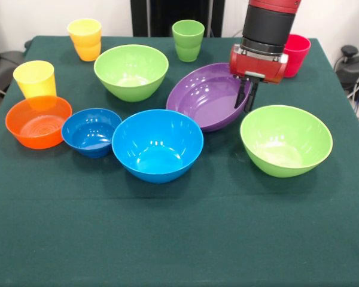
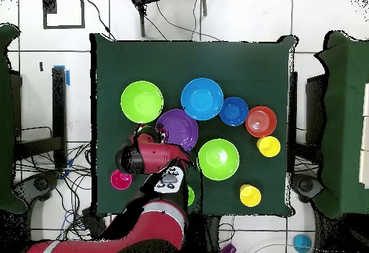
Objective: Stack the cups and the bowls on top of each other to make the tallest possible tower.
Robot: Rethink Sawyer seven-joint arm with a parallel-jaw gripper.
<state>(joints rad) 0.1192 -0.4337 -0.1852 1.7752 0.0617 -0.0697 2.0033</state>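
Presently the gripper point(image 1: 247, 94) has its fingers pinched on the right rim of the wide purple bowl point(image 1: 204, 95), which sits tilted, its left edge touching the large blue bowl point(image 1: 157, 144). Two large green bowls point(image 1: 131, 71) point(image 1: 285, 139) stand apart on the green table point(image 1: 179, 239), unstacked. Smaller still, the small blue bowl point(image 1: 91, 131) touches the orange bowl point(image 1: 38, 121), and three cups point(image 1: 188, 40) stand along the far edge, a fourth behind the orange bowl.

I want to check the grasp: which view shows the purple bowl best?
The front view: the purple bowl appears tilted, its inside and rim visible, with the end effector at its rim. In the overhead view the arm covers part of the bowl, and its tilt cannot be judged.
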